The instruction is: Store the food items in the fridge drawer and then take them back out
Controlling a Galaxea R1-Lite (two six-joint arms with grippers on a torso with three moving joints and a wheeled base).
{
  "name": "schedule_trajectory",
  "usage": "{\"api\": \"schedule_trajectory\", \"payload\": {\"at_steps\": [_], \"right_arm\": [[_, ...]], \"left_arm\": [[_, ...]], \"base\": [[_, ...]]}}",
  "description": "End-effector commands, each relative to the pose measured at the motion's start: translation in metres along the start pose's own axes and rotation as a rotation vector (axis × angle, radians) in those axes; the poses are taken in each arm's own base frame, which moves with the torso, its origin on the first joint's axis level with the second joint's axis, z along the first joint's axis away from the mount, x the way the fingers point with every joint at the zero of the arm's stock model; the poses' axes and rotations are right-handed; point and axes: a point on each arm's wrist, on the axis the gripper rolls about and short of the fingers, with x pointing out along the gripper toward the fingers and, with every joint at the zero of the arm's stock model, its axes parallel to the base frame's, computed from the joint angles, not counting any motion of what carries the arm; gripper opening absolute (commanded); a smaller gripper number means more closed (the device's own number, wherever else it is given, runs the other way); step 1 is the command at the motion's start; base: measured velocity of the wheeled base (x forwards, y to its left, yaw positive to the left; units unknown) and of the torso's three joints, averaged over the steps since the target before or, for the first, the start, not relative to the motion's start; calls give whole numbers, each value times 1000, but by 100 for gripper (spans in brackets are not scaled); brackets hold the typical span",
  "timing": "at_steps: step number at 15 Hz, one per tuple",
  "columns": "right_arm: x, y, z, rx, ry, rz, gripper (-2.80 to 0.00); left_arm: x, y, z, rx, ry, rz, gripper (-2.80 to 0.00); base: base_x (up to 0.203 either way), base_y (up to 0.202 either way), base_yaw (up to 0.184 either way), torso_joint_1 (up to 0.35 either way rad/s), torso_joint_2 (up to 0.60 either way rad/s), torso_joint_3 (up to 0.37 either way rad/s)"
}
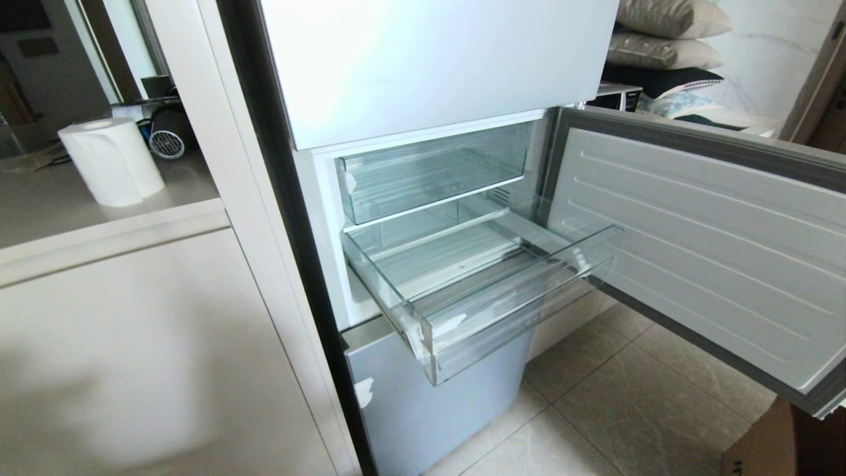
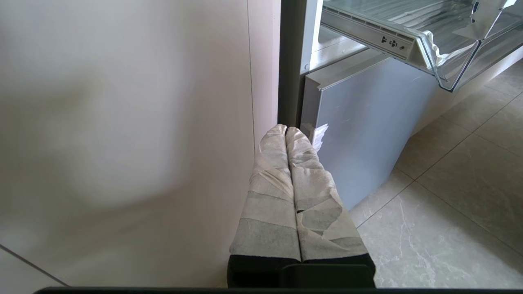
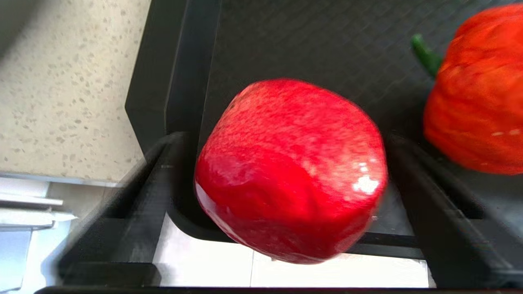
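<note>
— Red and glossy: what is sitting between the fingers of the right tool point(image 3: 286, 139)?

— One of the food items point(image 3: 290, 171), a round red piece, is lying on a black tray point(image 3: 286, 41). The two dark fingers point(image 3: 135, 228) are standing wide apart, one flanking each side of it. Whether the pads are pressing on its skin cannot be told, because their edges are blurring.

— Is anything lying beside it?

— A second piece, orange-red, ribbed and green-stemmed point(image 3: 478, 94), is resting near it on the same tray, outside the fingers. A speckled worktop point(image 3: 69, 81) is showing beyond the tray's edge.

— Where is the fridge drawer point(image 1: 502, 324)?

— It is standing pulled out of the pale-blue fridge, under the shallower clear tray point(image 1: 429, 172), with the door point(image 1: 714, 251) hanging open at the robot's right. Its ribbed floor is showing through, with no produce lying on it. Neither arm is appearing in the head view.

— And the left tool point(image 2: 286, 130)?

— Its pale, tape-wrapped fingers are lying pressed together, gripping nothing. It is hanging low beside a white cabinet panel point(image 2: 122, 122), close to the fridge's bottom panel point(image 2: 367, 122), below the drawer's front corner and above the tiled floor point(image 2: 449, 212).

— Anything else?

— A paper roll point(image 1: 112, 158) is standing on the worktop at the left of the fridge.
</note>
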Motion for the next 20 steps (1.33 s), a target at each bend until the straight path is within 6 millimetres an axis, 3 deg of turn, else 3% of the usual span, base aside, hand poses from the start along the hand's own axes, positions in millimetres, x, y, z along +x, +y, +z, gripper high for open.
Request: {"api": "schedule_trajectory", "payload": {"at_steps": [1, 4, 6, 10, 12, 14, 17, 20], "right_arm": [[3, 0, -3, 0, 7, 4, -280], [1, 0, -3, -1, 10, 3, -280], [-10, 2, 2, -9, -7, -2, -280], [-78, 19, 13, -25, -92, -15, -280], [-120, 34, 9, -42, -142, 1, -280], [-151, 51, -1, -63, -162, 38, -280], [-176, 85, -17, -121, -162, 169, -280], [-194, 132, -41, -236, -122, 431, -280]], "left_arm": [[0, 0, 0, 0, 2, 1, -280], [0, 0, 0, 0, 0, 1, -280], [0, 0, 0, 0, 0, 1, -280], [0, 0, 0, 0, 0, 1, -280], [0, 0, 0, 0, 2, 1, -280], [0, 0, 0, 0, 2, 1, -280], [0, 0, 0, 0, 2, 1, -280], [0, 0, 0, 0, 2, 1, -280]], "base": [[0, 0, 0, 0, 0, 0], [0, 0, 0, 0, 0, 0], [0, 0, 0, 0, 0, 0], [0, 0, 0, 0, 0, 0], [0, 0, 0, 0, 0, 0], [0, 0, 0, 0, 0, 0], [0, 0, 0, 0, 0, 0], [0, 0, 0, 0, 0, 0]]}}
